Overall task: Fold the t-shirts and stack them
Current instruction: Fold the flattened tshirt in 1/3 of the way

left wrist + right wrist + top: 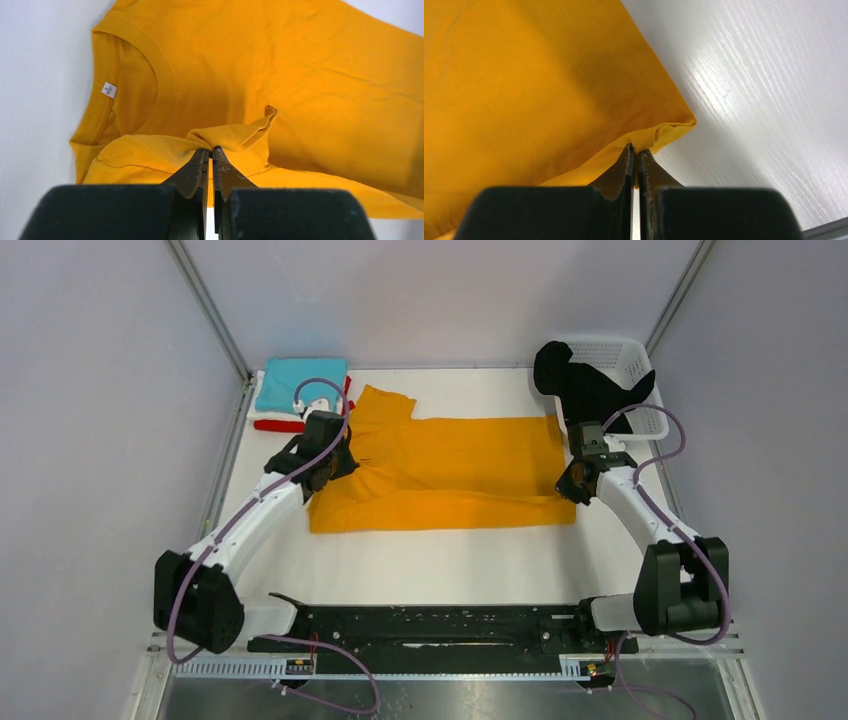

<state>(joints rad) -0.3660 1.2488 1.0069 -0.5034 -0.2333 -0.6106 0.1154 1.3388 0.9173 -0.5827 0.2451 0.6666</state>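
A mustard-orange t-shirt (pixel 450 470) lies spread across the middle of the table, collar to the left. My left gripper (pixel 345 462) is shut on a bunched fold of its near sleeve (pixel 225 137), beside the collar (pixel 125 80). My right gripper (pixel 568 485) is shut on the shirt's near hem corner (pixel 669 131) at the right end. A stack with a teal t-shirt (pixel 300 383) on top, over white and red ones (pixel 278 425), sits at the back left. A black t-shirt (pixel 580 385) hangs out of the basket.
A white lattice basket (pixel 625 370) stands at the back right against the wall. Grey enclosure walls close in left, right and behind. The black arm mounting rail (pixel 440 625) runs along the near edge of the white table (pixel 440 560).
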